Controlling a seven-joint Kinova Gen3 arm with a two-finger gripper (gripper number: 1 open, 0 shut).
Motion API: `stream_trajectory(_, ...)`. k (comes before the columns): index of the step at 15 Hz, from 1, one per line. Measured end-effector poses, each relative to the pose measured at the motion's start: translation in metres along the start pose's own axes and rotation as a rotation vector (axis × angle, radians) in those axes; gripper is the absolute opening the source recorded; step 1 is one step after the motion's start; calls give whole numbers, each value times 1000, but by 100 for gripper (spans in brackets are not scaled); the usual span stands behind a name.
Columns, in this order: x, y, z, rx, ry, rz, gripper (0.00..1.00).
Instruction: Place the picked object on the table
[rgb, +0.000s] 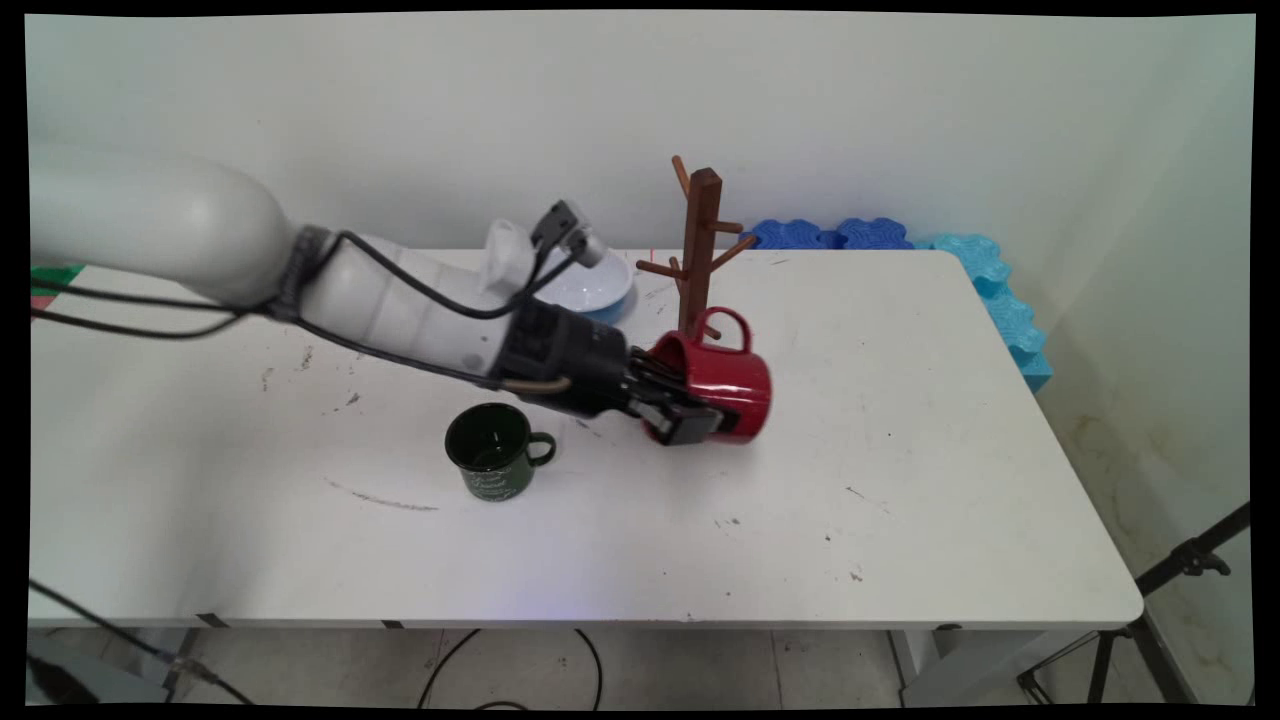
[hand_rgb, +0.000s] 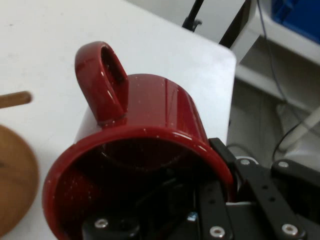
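A dark green mug (rgb: 492, 449) stands upright on the white surface (rgb: 900, 480), its handle pointing right, a little left of the middle and the nearest thing to the front edge. Just behind it and to its right, the black gripper (rgb: 690, 415) is clamped on the rim of a red mug (rgb: 722, 385): one finger reaches inside the mouth and the other presses the outside wall. The red mug is tipped on its side, mouth turned toward the arm and handle uppermost, near the middle of the surface; whether it rests on the surface or is held just clear of it cannot be told. In the hand view the red mug (hand_rgb: 145, 165) fills the picture, its looped handle at the top and the gripper (hand_rgb: 220, 210) closed on its lower right rim. Directly behind the mug rises a wooden mug tree (rgb: 700, 245) with bare pegs, nearer the back edge. Left of the tree, partly hidden by the arm, a white bowl (rgb: 598, 285) sits near the back edge. Blue foam pieces (rgb: 985, 280) lie beyond the back right corner.
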Motion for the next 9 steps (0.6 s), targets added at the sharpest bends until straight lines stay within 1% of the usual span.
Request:
stream_trajectory(3,6,-5,-19,20,-55,43,0)
stream_trajectory(7,27,-12,-54,24,-121,155,0)
stream_trajectory(9,34,-22,-70,56,-171,200,0)
